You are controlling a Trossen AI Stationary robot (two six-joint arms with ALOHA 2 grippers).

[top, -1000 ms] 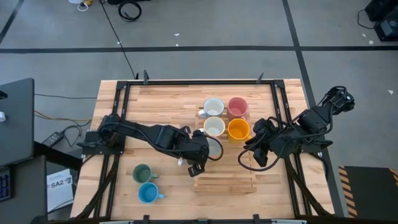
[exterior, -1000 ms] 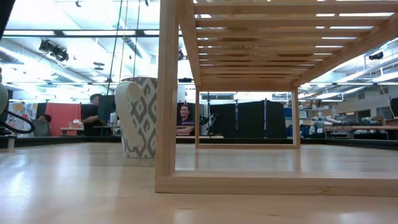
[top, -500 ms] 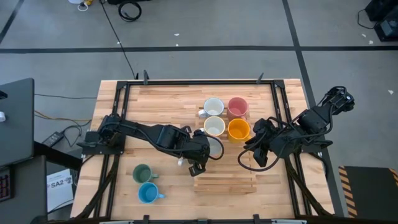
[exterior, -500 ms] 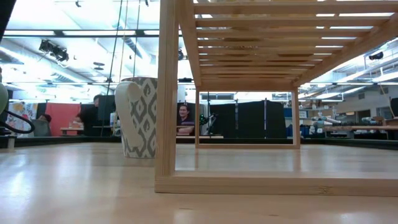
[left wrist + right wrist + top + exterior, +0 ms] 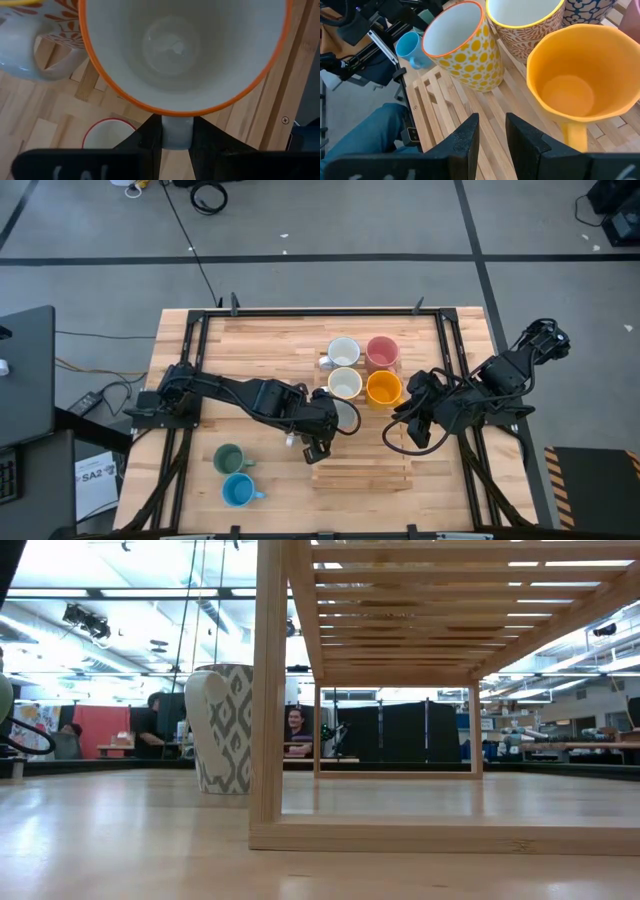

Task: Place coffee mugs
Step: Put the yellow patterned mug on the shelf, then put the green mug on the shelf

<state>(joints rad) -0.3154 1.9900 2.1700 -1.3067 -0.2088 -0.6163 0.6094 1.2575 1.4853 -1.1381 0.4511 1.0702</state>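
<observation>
Mug [image 5: 182, 50] is clamped by its handle in left end effector [image 5: 176, 134]; right end effector [image 5: 492, 131] is parted, empty. Neighbouring mugs [image 5: 365, 370] could be knocked if lowered off-line.

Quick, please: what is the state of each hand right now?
Left hand: closed on the handle of the orange-rimmed white ceramic mug.
Right hand: slightly open, holding nothing, beside the orange ceramic mug.
</observation>
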